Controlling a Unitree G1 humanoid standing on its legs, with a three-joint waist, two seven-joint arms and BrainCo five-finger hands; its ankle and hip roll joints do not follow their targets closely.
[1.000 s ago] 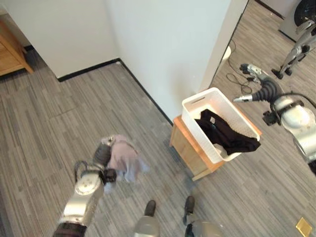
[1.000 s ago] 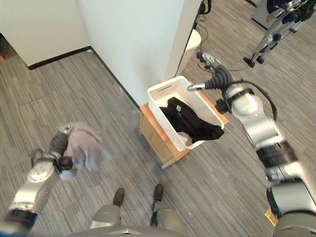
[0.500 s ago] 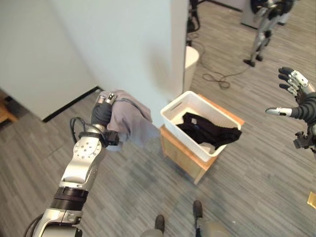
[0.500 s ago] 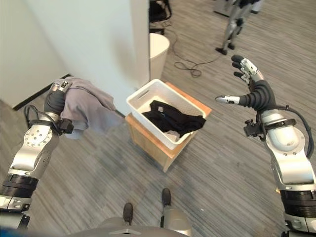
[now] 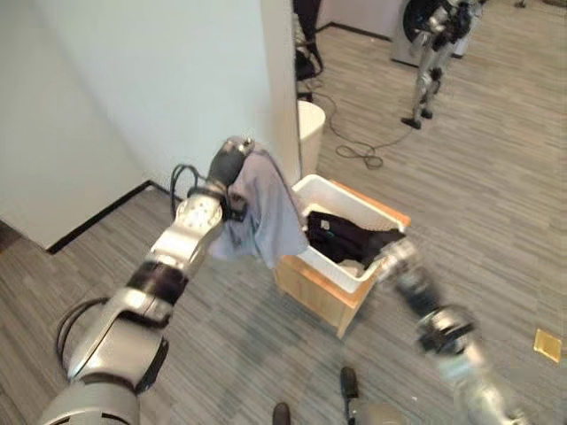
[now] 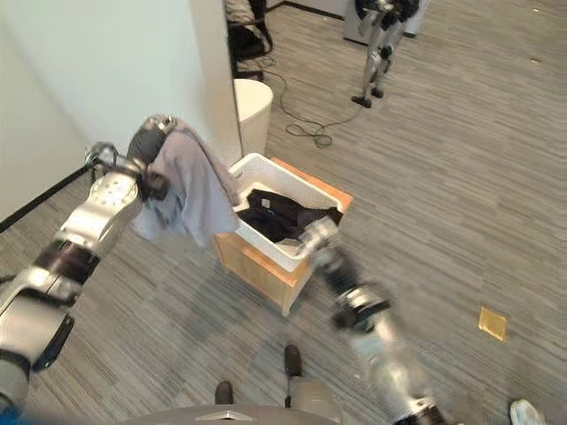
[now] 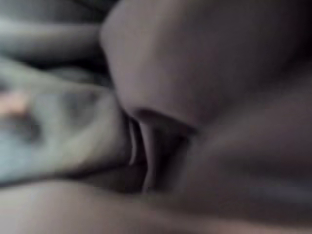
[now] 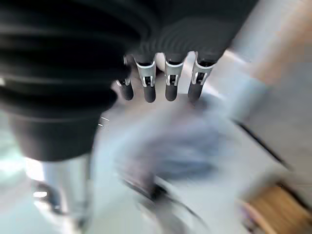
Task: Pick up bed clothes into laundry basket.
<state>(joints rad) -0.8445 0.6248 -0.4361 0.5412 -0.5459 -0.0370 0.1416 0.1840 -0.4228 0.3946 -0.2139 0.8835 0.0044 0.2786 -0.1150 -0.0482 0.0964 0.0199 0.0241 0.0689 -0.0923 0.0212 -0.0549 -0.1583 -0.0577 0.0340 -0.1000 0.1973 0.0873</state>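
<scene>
My left hand (image 5: 230, 165) is shut on a grey garment (image 5: 267, 217), held up against the white wall. The cloth hangs down over the left corner of the white laundry basket (image 5: 339, 272). In the left wrist view the grey garment (image 7: 204, 92) lies in folds right against the camera. The basket sits on a low wooden stand (image 5: 312, 297) and holds black clothing (image 5: 351, 241). My right hand (image 5: 398, 258) is low at the basket's front right corner, blurred. Its fingers (image 8: 168, 80) show straight in a row in the right wrist view.
A white wall corner (image 5: 266, 80) stands just behind the basket, with a round white bin (image 5: 309, 124) beyond it. Another robot (image 5: 431, 44) stands at the far back, and a cable (image 5: 359, 152) loops on the floor. A yellow tag (image 5: 547, 343) lies at the right.
The camera has shifted. My left hand has carried the grey garment right, up to the basket's left corner. My right hand has moved across from the right to the basket's front corner.
</scene>
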